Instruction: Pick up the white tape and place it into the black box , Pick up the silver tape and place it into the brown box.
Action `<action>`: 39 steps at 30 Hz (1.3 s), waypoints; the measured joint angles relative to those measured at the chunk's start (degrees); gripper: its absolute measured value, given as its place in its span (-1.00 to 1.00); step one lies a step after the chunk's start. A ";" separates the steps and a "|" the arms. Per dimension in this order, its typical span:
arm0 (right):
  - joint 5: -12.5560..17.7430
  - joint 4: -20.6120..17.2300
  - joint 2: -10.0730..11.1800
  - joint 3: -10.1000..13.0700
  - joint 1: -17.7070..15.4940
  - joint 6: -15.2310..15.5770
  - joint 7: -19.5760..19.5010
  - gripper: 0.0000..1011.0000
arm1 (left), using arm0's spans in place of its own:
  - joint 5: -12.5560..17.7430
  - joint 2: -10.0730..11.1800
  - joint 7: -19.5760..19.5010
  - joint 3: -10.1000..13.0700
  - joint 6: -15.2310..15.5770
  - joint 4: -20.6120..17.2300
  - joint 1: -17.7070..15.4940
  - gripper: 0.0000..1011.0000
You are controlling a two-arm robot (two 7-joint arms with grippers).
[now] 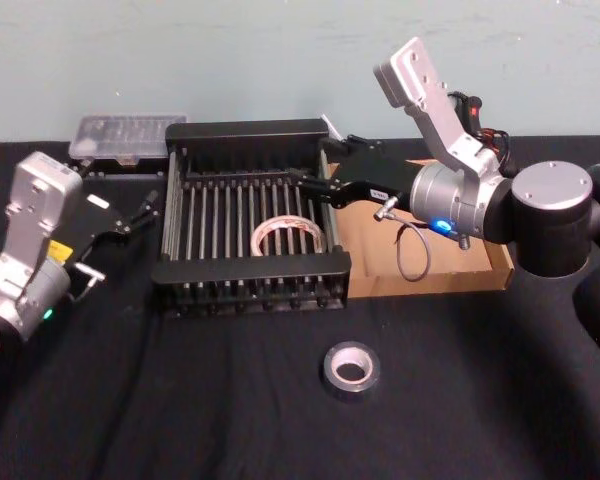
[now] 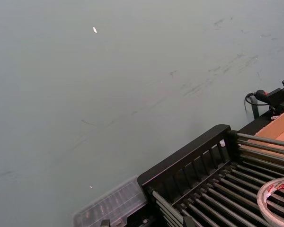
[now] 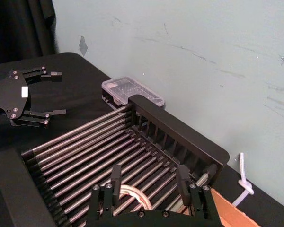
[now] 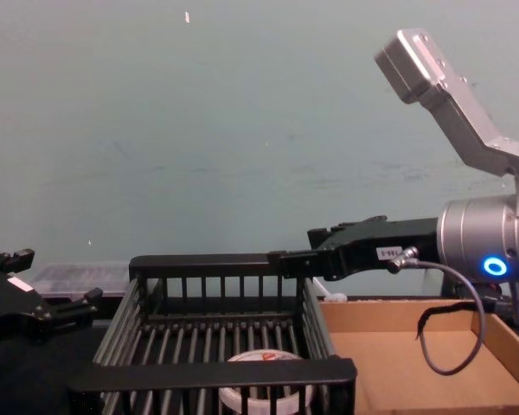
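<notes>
Partly losing the white tape [image 4: 264, 393] behind the near rim of the black box [image 4: 216, 373] in the chest view, catching just its top face and a little red print. Finding it cut off by the picture's edge in the left wrist view, and half hiding under the right gripper [image 3: 149, 179] in the right wrist view. Seeing most of it from the head view: lying flat on the slatted floor, in the near right part of the box, hole facing up, axis standing upright.

Seeing the silver tape [image 1: 351, 369] also lying flat, on the surface [image 1: 180, 420] in front of the black box and well apart from it, pale core facing up, axis upright.

Making out just parts of the brown box [image 1: 450, 275], sitting beside the black box on its right, with the right arm covering much of its floor. Not managing to tell whether the two boxes are touching.

Finding the right gripper reaching across the far right part of the black box, about level with its far rim, pointing toward the robot's left, fingers [image 3: 182, 177] spread apart and gripping nothing. Finding the left gripper [image 1: 145, 210] hanging just left of the black box, fingers likewise parted and carrying nothing. Noticing a clear plastic case [image 1: 127, 135] sitting behind the box's far left corner, its contents being too blurred to name.
</notes>
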 joint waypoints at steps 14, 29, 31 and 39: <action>0.00 0.00 0.00 0.00 0.00 -0.01 0.00 0.98 | 0.00 0.00 0.00 0.00 0.00 0.00 0.00 0.98; 2.84 -9.06 5.28 4.31 -4.70 3.77 -0.85 0.98 | 0.00 0.00 0.00 0.00 0.00 0.00 0.00 0.98; 3.80 -11.34 7.06 5.45 -6.38 4.19 -0.85 0.98 | 0.00 0.00 0.00 0.01 0.00 0.00 0.00 0.98; 6.77 -18.05 13.30 8.13 -12.44 5.43 -0.25 0.98 | 0.00 0.00 0.00 0.00 0.00 0.00 0.00 0.98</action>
